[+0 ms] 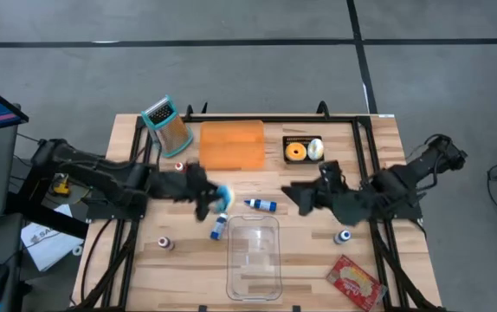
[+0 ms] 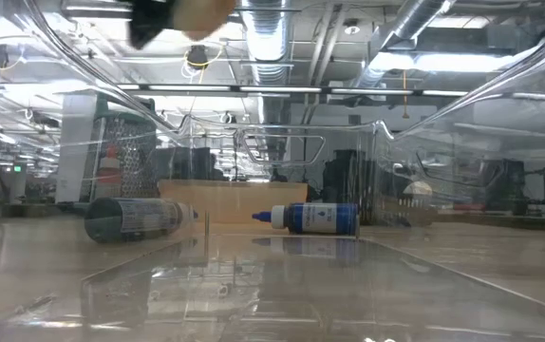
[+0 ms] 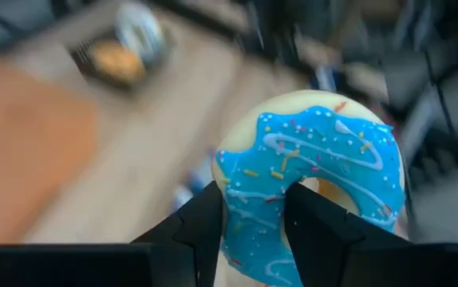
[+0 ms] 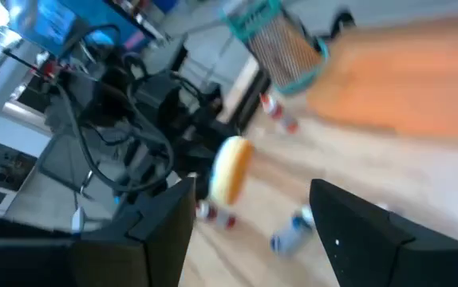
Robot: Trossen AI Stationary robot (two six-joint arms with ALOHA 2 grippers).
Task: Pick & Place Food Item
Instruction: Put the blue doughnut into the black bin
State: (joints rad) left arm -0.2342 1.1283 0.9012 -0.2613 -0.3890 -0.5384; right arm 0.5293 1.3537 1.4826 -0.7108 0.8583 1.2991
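Note:
A doughnut with blue icing and sprinkles (image 3: 309,159) hangs in the air in my left gripper (image 1: 214,199), above the table between the orange cutting board (image 1: 231,144) and the clear plastic container (image 1: 253,256). The low view shows the doughnut (image 2: 201,11) high above the tabletop. The right wrist view shows it edge-on (image 4: 230,170). My right gripper (image 1: 290,196) hovers open a little to the doughnut's right, holding nothing. My left gripper pinches one side of the doughnut's ring (image 3: 254,215) between its two fingers. One finger (image 3: 201,231) is on the outer edge and the other (image 3: 317,231) stands at the hole. The doughnut is lifted clear of the table, its iced face toward the wrist camera.
Two blue bottles (image 1: 261,204) (image 1: 220,227) lie near the container's far end. A grater (image 1: 166,124) stands at the far left and a black tray with food (image 1: 303,149) at the far right. Small bottles (image 1: 164,244) (image 1: 344,236) and a red packet (image 1: 355,282) sit nearer.

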